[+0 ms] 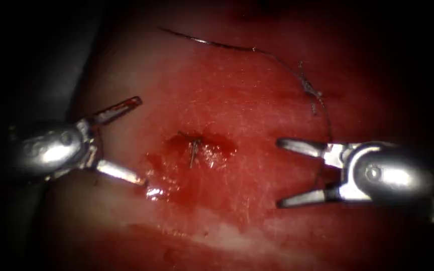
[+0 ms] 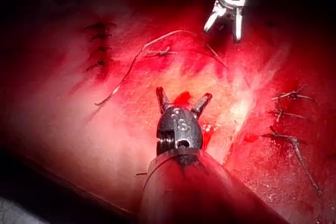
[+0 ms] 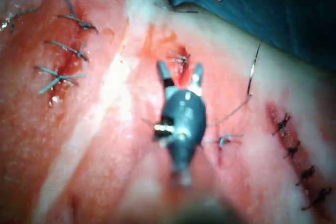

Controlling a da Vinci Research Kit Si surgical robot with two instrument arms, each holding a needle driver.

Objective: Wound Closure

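1. We see the needle (image 1: 212,42) lying loose on the tissue (image 1: 257,115), up past the cut (image 1: 195,150), its thread (image 1: 322,108) trailing right.
2. The left tool (image 1: 141,143) is wide open, holding nothing.
3. The right tool (image 1: 281,173) is wide open too, empty.

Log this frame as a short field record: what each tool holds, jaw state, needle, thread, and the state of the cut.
left tool: jaws open, holds nothing, left of the cut
right tool: jaws open, holds nothing, right of the cut
cut: small, one tied stitch with short cut ends across it
needle: lies free on the tissue, not in the tissue, held by neither tool
thread: loose strand on the tissue above the cut, running down toward the right tool
red fluid: pooled around and below the cut
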